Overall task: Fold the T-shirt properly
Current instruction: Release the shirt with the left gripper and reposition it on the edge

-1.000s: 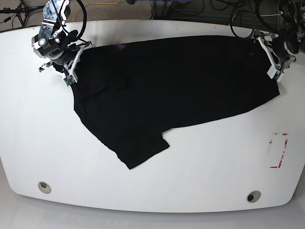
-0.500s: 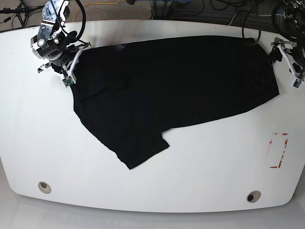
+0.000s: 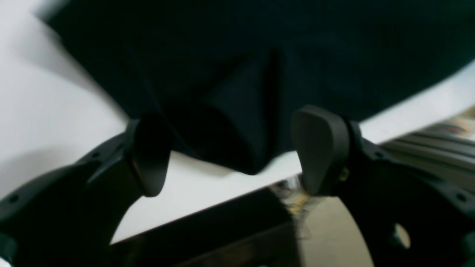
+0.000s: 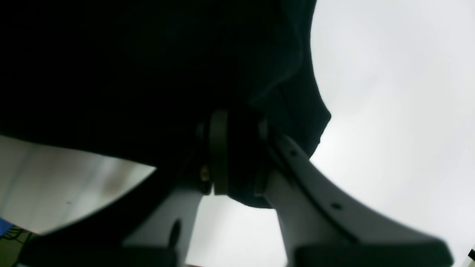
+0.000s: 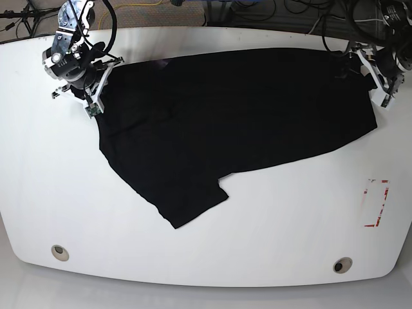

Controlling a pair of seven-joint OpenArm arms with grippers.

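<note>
While black T-shirt lies rumpled | right fingers pinch cloth | left fingers spread

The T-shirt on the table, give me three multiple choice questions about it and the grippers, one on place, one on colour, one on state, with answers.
1. Where does the right gripper sit in the base view?
A. At the shirt's upper left corner
B. At the table's near edge
C. Over the red marking

2. What colour does the T-shirt show?
A. White
B. Plain black, no print visible
C. Red

3. How does the left gripper stand?
A. Shut on the shirt
B. Open, its fingers on either side of a shirt corner
C. Out of view

Answers:
1. A: the base view shows it at the cloth's upper left corner.
2. B: only black cloth shows on the white table.
3. B: the left wrist view shows a wide gap between the fingers, while the right wrist view shows the right gripper clamped on cloth.
</note>
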